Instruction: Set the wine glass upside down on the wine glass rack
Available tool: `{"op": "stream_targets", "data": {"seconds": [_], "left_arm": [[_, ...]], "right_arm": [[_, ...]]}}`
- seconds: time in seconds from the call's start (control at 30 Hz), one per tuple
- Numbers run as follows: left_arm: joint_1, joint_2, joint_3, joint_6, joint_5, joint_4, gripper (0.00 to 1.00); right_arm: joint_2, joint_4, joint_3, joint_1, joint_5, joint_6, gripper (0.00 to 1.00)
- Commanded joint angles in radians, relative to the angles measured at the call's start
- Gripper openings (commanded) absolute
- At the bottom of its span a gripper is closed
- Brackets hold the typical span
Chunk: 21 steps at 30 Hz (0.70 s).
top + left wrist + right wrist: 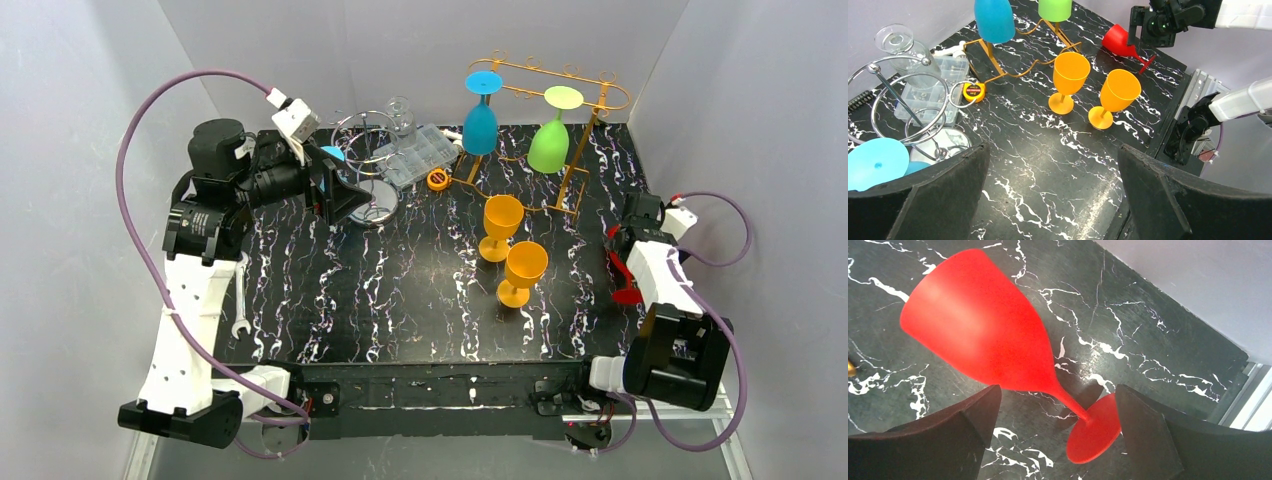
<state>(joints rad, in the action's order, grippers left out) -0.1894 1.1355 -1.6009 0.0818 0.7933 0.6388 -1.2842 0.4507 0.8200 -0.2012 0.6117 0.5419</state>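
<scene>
Table: we see a black, white-veined table (400, 300) with an arm at each near corner.
Rack: a gold wire rack (573, 180) stands at the far right of the table.
On the rack: a blue glass (481, 125) and a green glass (548, 148) hang bowl down, side by side.
Red glass: we find the red glass (978, 335) lying on its side at the right edge of the table, well apart from the rack, its foot toward the edge.
Right gripper: the right gripper (1058, 387) hangs over the red glass with its fingers spread wide. In the wrist view the stem lies between them; we cannot tell whether they touch it.
Left gripper: the left gripper (1053, 150) is raised over the far left of the table, its fingers spread wide with nothing between them.
Orange glasses: two orange glasses (502, 218) (526, 265) stand upright, close together, near the middle in front of the rack.
Far left: a wire stand (898, 95) rises beside the left gripper. The foot of a pale blue glass (875, 162) shows just beside the gripper's left finger.
Small items: a yellow tape measure (973, 91) lies between the stand and the rack.
</scene>
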Motion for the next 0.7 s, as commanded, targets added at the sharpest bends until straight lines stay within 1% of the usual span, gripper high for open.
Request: {"op": "stream_targets", "data": {"seconds": [0.0,0.23,0.37,0.47,0.57,0.67], "left_arm": [[-0.003,-0.011,-0.058,0.013,0.017,0.029,0.99],[-0.003,-0.021,-0.075,0.011,0.008,0.041,0.99],[-0.004,-0.017,-0.092,0.011,0.007,0.045,0.99],[-0.003,-0.006,-0.104,0.0,0.017,0.047,0.99],[-0.004,0.001,-0.11,-0.002,0.033,0.047,0.99],[-0.003,0.006,-0.107,-0.004,0.05,0.045,0.99]], "right_arm": [[-0.045,-0.023,0.012,-0.015,-0.007,-0.001,0.91],[-0.123,-0.041,-0.04,-0.015,-0.149,0.052,0.83],[-0.16,-0.063,-0.073,-0.012,-0.248,0.076,0.76],[-0.169,-0.07,-0.096,-0.011,-0.278,0.086,0.7],[-0.139,-0.073,-0.113,-0.007,-0.297,0.096,0.61],[-0.067,-0.069,-0.125,-0.002,-0.321,0.112,0.46]]}}
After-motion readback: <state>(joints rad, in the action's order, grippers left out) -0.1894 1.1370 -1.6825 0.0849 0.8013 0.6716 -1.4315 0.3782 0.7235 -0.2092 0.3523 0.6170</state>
